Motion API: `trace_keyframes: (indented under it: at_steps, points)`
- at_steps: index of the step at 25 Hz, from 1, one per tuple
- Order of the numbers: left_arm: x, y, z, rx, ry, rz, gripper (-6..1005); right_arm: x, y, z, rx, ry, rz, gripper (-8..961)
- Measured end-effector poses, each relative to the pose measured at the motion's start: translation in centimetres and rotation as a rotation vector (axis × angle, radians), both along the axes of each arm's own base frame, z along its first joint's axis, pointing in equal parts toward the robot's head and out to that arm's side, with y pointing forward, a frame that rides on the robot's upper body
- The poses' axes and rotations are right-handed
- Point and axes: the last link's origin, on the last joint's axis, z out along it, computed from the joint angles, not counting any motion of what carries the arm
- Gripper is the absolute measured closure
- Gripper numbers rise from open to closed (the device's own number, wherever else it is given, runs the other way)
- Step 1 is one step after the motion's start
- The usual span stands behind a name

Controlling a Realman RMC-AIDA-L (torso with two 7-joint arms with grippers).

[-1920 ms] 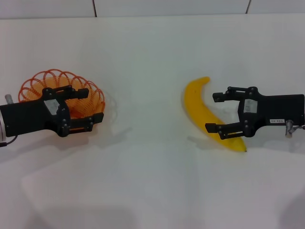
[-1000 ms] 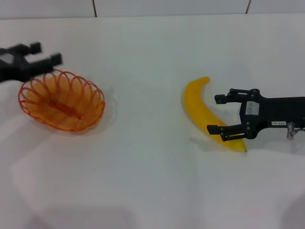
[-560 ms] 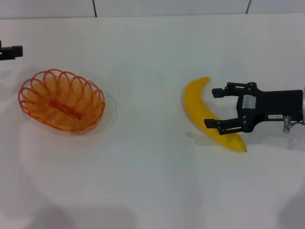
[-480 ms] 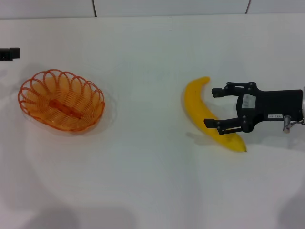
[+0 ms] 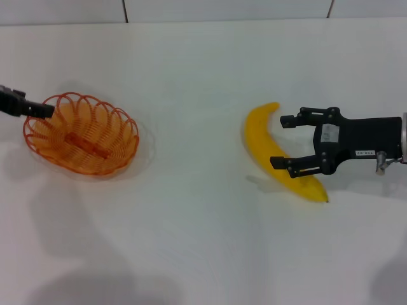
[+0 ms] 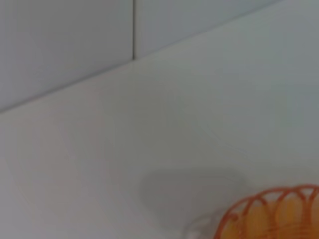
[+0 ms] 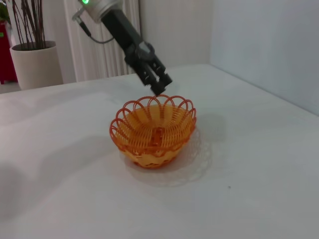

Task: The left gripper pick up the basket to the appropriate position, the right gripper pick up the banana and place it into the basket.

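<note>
A wide white tabletop (image 5: 203,241) with a smooth matte finish fills the head view, running back to a pale wall (image 5: 222,9) of large flat panels split by thin dark seams. The right wrist view shows more of the room beyond the tabletop: a ribbed white radiator or curtain (image 7: 94,55) and a cream plant pot (image 7: 35,62) holding thin bare twigs.

The banana (image 5: 275,152) is a long, smooth, plain yellow crescent lying flat on the right half of the tabletop, its dark tip toward the near side. The right gripper (image 5: 286,141), a black claw of skeletal linkage fingers with a white printed label on its flat body, reaches in from the right; its fingers stand wide apart, only the near one hovering over the banana without visibly clamping it.

The basket (image 5: 81,133) sits on the left half of the tabletop, well apart from the banana: a shallow oval of orange wire loops with a scalloped rim, nothing inside it.

The left gripper (image 7: 152,74) hangs at the basket's far-left rim. In the right wrist view its black fingertips point down just above the rim, open and not pinching the wire.
</note>
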Motion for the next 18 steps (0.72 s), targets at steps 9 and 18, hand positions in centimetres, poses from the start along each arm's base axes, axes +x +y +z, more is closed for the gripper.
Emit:
trace_keyframes:
  at_steps: [9, 18]
  points:
    - [-1.3, 0.0, -0.2, 0.037, 0.052, 0.047, 256, 0.1, 0.0, -0.1, -0.001, -0.001, -0.006, 46]
    - [-1.0, 0.1, -1.5, 0.041, 0.07, 0.042, 264, 0.1, -0.1, -0.2, -0.001, 0.0, -0.007, 46]
